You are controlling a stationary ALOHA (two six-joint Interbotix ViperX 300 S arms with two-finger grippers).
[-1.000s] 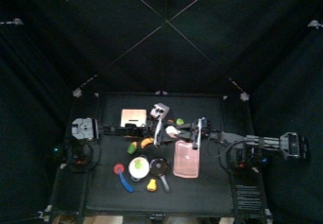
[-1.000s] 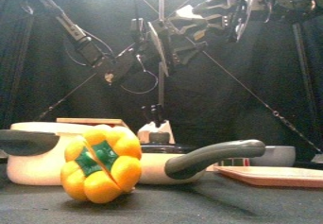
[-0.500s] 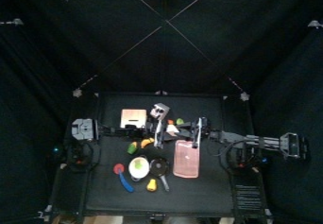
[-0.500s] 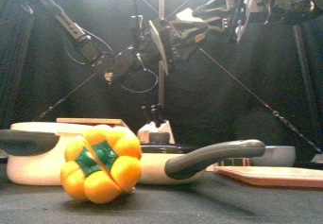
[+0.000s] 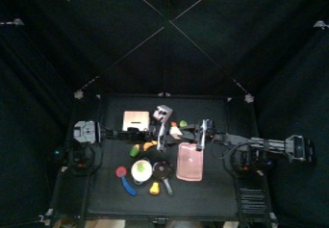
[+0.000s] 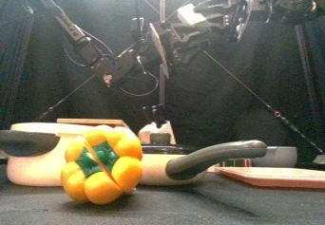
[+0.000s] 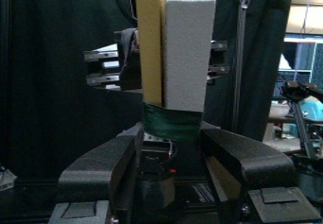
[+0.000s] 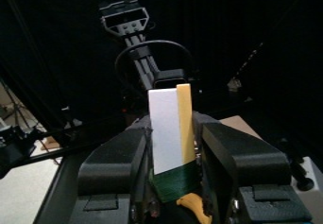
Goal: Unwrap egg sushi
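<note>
The egg sushi (image 7: pixel 177 58) is a white rice block with a yellow egg slab on one side and a dark green band around its lower end. It is held high above the table, seen in the front view (image 6: pixel 191 14). My left gripper (image 7: pixel 171 145) is shut on it at the green band. My right gripper (image 8: pixel 179 166) is shut on the same sushi (image 8: pixel 171 124) at the band end. The two grippers meet in mid-air, the left gripper (image 6: pixel 162 37) from the left and the right gripper (image 6: pixel 229 12) from the right.
On the table below stand a yellow bell pepper (image 6: pixel 102 164), a pale pan (image 6: pixel 38 158) with a dark handle (image 6: pixel 216 158), and a pink board (image 6: pixel 273 177) at the right. The top view shows a wooden board (image 5: pixel 134 118) at the back left and several small toy foods (image 5: pixel 139 170).
Both grippers and the sushi have shifted only slightly in the air; the hold looks the same.
</note>
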